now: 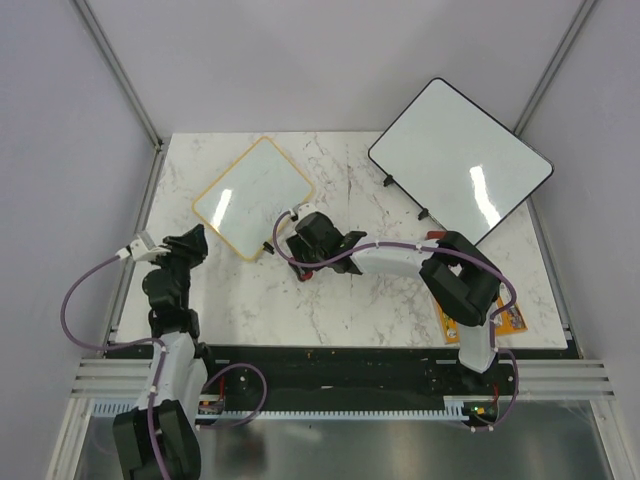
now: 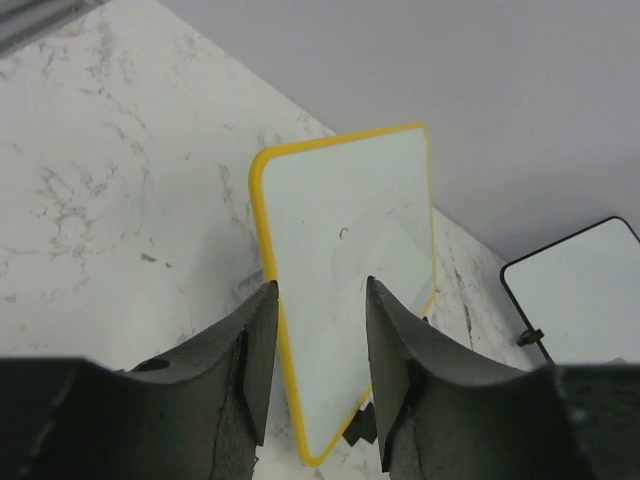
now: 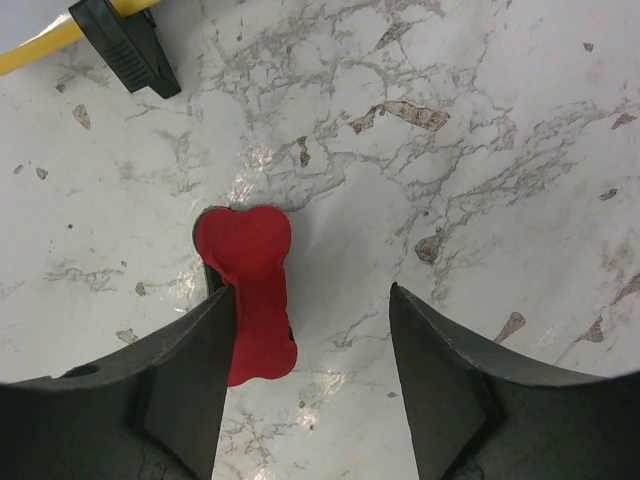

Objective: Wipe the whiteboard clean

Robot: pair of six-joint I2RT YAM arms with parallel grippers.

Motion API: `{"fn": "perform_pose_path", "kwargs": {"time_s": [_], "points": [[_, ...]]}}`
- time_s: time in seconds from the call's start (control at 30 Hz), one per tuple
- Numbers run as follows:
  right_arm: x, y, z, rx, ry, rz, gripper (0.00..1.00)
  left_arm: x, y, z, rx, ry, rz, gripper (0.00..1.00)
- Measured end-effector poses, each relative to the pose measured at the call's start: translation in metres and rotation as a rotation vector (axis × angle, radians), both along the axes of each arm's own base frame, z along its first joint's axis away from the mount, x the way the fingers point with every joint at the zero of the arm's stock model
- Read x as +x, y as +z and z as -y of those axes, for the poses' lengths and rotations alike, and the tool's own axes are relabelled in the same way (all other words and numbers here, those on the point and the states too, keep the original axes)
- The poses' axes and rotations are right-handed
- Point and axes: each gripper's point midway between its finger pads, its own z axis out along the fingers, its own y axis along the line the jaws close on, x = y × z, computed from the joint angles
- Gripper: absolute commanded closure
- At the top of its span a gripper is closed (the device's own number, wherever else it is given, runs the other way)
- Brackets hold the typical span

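Observation:
The small yellow-framed whiteboard (image 1: pixel 253 195) lies flat at the back left of the marble table, a black clip (image 1: pixel 268 246) on its near corner. In the left wrist view the whiteboard (image 2: pixel 345 260) shows one tiny pen mark. My left gripper (image 2: pixel 321 283) is open and empty, hovering just short of its near-left edge (image 1: pixel 195 240). My right gripper (image 3: pixel 312 290) is open just beyond the clip (image 3: pixel 125 45), over bare marble (image 1: pixel 303 255). A red bone-shaped eraser (image 3: pixel 250 290) lies between its jaws, against the left finger, not clamped.
A larger black-framed whiteboard (image 1: pixel 460 160) sits tilted at the back right, overhanging the table edge, with two black clips on its near side. An orange packet (image 1: pixel 510 320) lies under the right arm near the front right corner.

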Motion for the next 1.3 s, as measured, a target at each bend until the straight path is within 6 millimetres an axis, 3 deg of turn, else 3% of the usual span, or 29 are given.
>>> {"fn": "perform_pose_path", "kwargs": {"time_s": [0.1,0.2,0.27,0.4,0.5,0.77,1.07,1.3], "points": [[-0.001,-0.001,0.001,0.004,0.000,-0.003,0.31,0.001,-0.022,0.010,-0.004,-0.048,-0.082,0.80],[-0.003,-0.002,0.001,0.007,0.000,-0.006,0.31,0.001,-0.036,0.039,0.016,-0.168,-0.133,0.94],[-0.003,-0.002,0.001,0.009,-0.001,-0.006,0.31,0.000,-0.040,0.070,0.053,-0.277,-0.157,0.98],[-0.003,-0.003,0.000,0.015,0.000,-0.007,0.31,-0.003,-0.038,0.131,0.133,-0.482,-0.178,0.98],[-0.005,-0.006,0.002,0.015,-0.002,-0.014,0.31,-0.002,-0.048,0.157,0.159,-0.562,-0.226,0.98],[-0.008,-0.008,0.000,0.027,0.001,-0.028,0.30,-0.003,-0.120,0.183,0.165,-0.642,-0.472,0.98],[-0.011,-0.008,-0.001,0.030,0.006,-0.030,0.30,-0.002,-0.119,0.233,0.198,-0.757,-0.457,0.98],[-0.012,-0.008,0.004,0.011,-0.002,-0.029,0.30,-0.001,-0.148,0.243,0.202,-0.757,-0.546,0.98]]}}
